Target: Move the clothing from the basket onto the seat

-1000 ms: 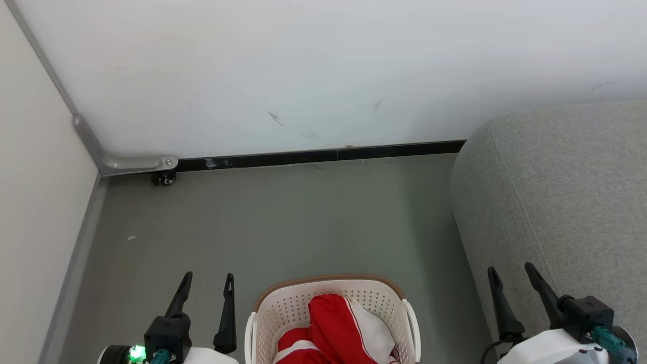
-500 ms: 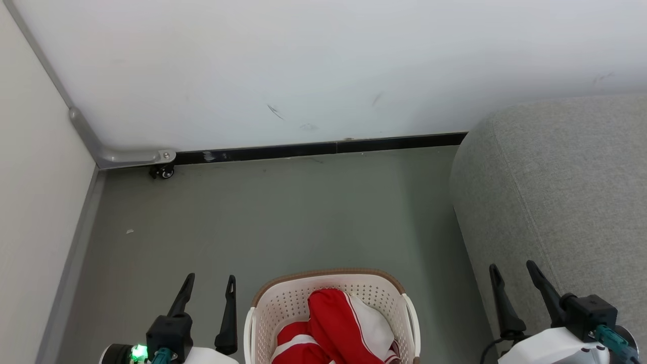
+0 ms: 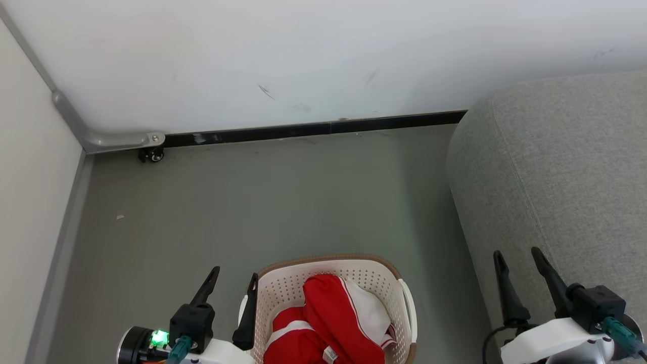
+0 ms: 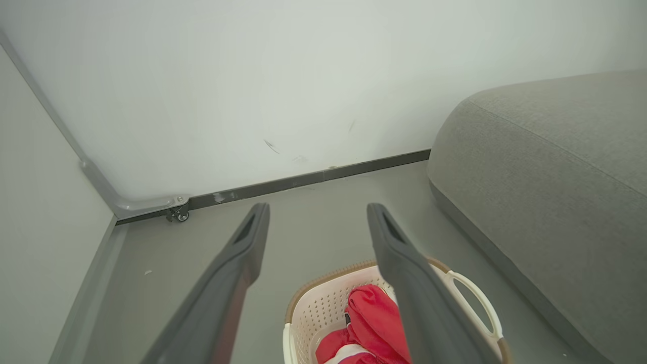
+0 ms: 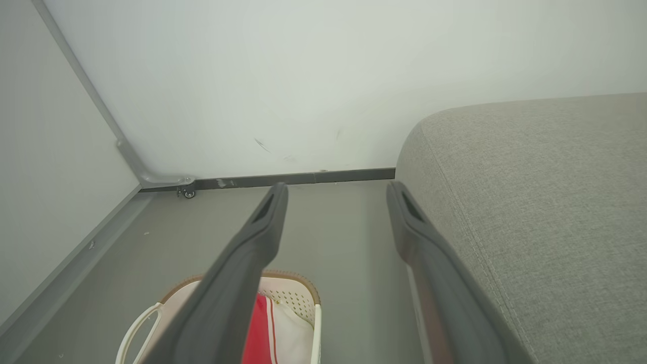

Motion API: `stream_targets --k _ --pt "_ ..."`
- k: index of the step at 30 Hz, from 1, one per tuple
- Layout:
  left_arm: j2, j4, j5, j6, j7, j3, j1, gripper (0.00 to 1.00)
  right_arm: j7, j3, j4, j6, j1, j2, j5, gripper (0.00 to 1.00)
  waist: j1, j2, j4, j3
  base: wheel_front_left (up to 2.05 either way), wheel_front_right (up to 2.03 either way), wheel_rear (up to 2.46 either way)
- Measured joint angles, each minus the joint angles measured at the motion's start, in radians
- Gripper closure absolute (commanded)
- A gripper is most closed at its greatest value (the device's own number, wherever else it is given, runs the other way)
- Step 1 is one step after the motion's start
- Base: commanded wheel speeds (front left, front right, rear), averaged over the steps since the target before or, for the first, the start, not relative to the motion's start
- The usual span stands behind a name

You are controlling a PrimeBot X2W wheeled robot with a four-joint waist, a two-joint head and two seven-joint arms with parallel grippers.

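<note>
The red and white clothing (image 3: 328, 318) lies bunched up in the cream laundry basket (image 3: 323, 263) on the grey floor (image 3: 278, 202) (a small white tag pokes out). The big grey seat (image 3: 556, 177) stands nearby on the right. The left gripper (image 3: 235, 274) hangs by the basket's left edge and the right gripper (image 3: 516, 253) by the seat, both with fingers spread wide and empty.

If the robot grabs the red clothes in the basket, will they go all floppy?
Probably floppy: the red clothing lies crumpled in soft folds in the basket, so it would likely droop from a grip. It looks like thin fabric, so probably light. A trailing part might catch the rim.
</note>
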Motion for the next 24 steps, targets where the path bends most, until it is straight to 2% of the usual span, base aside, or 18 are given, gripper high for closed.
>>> stream_targets --k 16,24 --pt "-0.004 0.073 0.026 -0.025 0.0 -0.035 -0.104 0.0 -0.026 -0.033 -0.038 0.0 -0.004 0.001 0.002 0.0 -0.0001 0.0 -0.041 0.108 0.0 0.0 0.0" --pt "-0.004 0.097 0.035 -0.027 0.0 -0.039 -0.163 0.0 -0.054 -0.022 -0.073 0.0 -0.072 0.001 0.011 0.0 -0.0001 0.0 -0.07 0.179 0.0 0.0 0.0"
